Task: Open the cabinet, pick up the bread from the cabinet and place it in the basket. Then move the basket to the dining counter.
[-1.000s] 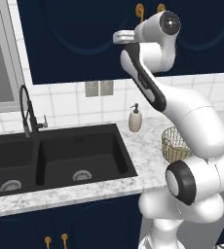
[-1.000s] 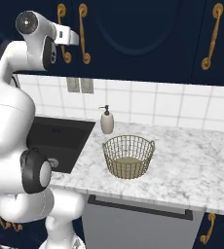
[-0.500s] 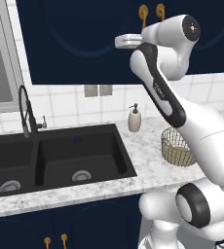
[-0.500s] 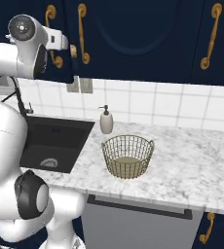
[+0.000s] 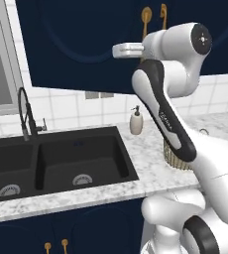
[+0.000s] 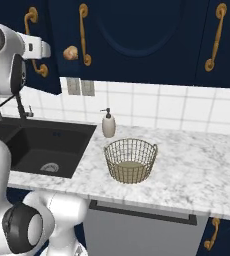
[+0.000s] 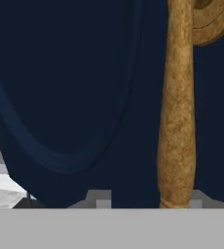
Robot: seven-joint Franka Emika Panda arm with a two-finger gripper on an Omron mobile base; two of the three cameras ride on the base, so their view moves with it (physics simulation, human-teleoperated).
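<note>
Marble counter, white with grey veins, carries the round tan wire-mesh basket [image 6: 130,160] beside a cream soap dispenser [image 6: 108,124], while above, the gripper [image 7: 148,200] faces the navy arched-panel cabinet [image 6: 132,30], fingers part-open about its rough brass handle [image 7: 178,107], grip uncertain.

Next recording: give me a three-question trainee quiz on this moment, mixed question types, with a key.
1. True or false: the bread lies in the basket.
2. What stands on the counter between the sink and the basket? A soap dispenser, B kettle, C mug.
3. Fill in: the cabinet door's brass ___ sits between the finger tips of the hand.
Key: 1 false; 2 A; 3 handle.
</note>
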